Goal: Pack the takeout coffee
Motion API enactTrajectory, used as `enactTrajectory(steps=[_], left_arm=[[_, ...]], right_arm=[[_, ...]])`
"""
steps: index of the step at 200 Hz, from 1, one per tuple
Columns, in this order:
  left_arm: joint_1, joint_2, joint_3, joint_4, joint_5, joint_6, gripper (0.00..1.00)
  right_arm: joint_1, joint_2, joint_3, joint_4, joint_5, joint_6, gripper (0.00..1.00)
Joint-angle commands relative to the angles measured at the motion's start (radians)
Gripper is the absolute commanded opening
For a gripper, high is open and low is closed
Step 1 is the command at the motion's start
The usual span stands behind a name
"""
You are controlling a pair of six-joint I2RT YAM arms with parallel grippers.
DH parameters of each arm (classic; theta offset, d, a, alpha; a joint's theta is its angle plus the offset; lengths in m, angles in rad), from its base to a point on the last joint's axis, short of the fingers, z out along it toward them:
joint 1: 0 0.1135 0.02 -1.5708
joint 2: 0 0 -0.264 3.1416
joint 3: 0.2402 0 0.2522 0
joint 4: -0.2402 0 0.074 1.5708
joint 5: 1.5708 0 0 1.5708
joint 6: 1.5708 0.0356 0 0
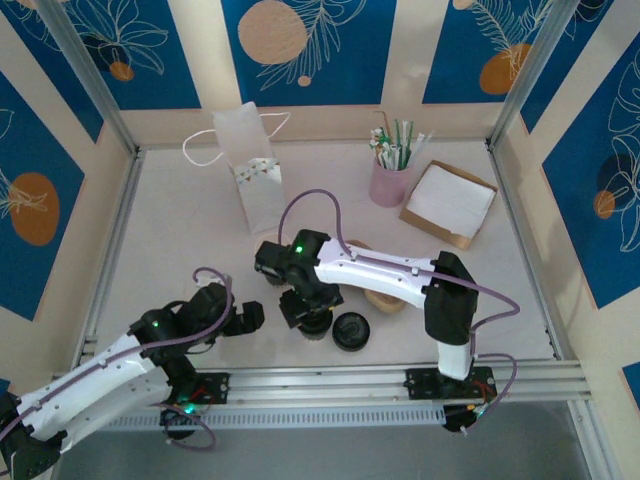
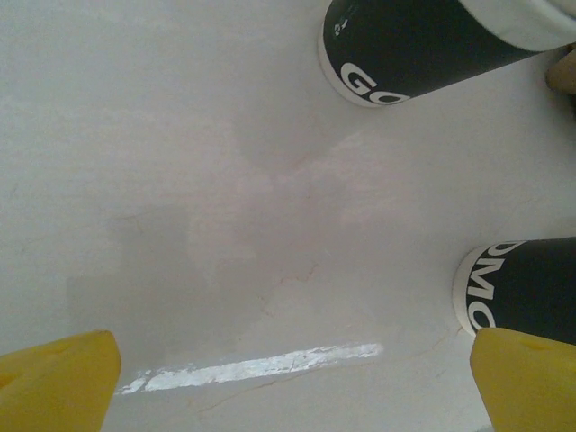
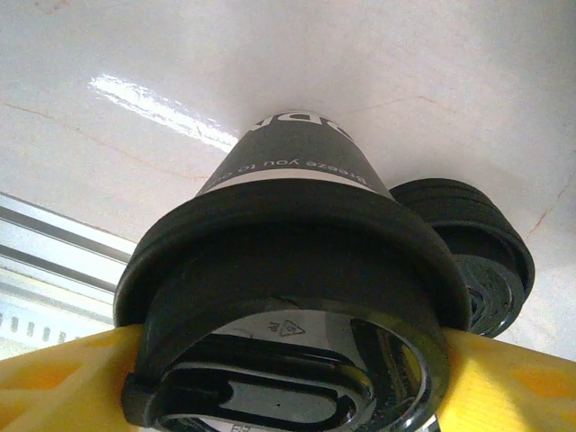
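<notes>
The takeout coffee (image 3: 297,166) stands upright on the white bench (image 1: 180,240), near its front edge and about midway across, with a black lid (image 3: 288,261) on top. The right gripper (image 1: 303,306) hangs over it, a yellow finger (image 3: 63,378) lying against each side of the lid's rim; I cannot tell whether the jaws pinch it or merely touch. Just to its right lies a stack of loose black lids (image 1: 352,330). To its left the left gripper (image 1: 245,318) sits low over bare bench, jaws spread wide and holding nothing. Well behind stand a white paper bag (image 1: 255,175), a pink cup of straws (image 1: 390,183) and a cardboard box (image 1: 448,204).
</notes>
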Motion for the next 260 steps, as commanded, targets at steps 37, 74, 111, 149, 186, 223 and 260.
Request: enactTrajectory(steps=[37, 74, 111, 149, 186, 223, 260], left_arm=[[0.008, 0.001, 0.033, -0.022, -0.012, 0.025, 1.00], [0.009, 0.003, 0.036, -0.020, -0.014, 0.027, 1.00], [0.009, 0.016, 0.039, -0.013, -0.011, 0.032, 1.00], [0.010, 0.023, 0.040, -0.008, -0.011, 0.033, 1.00], [0.011, 0.025, 0.037, -0.006, -0.008, 0.031, 1.00], [0.011, 0.023, 0.035, -0.008, -0.010, 0.028, 1.00], [0.011, 0.022, 0.034, -0.008, -0.009, 0.027, 1.00]], right_arm=[[0.017, 0.011, 0.003, -0.031, 0.013, 0.022, 0.81], [0.011, -0.026, -0.001, -0.004, 0.012, 0.023, 0.81], [-0.005, -0.032, -0.039, 0.023, 0.003, 0.019, 0.81], [-0.006, 0.004, -0.080, 0.020, 0.012, 0.027, 0.80], [-0.005, 0.036, -0.092, -0.009, 0.034, 0.040, 0.79], [-0.002, 0.057, -0.093, -0.021, 0.034, 0.037, 0.79], [0.001, 0.074, -0.097, -0.011, 0.020, 0.032, 0.79]])
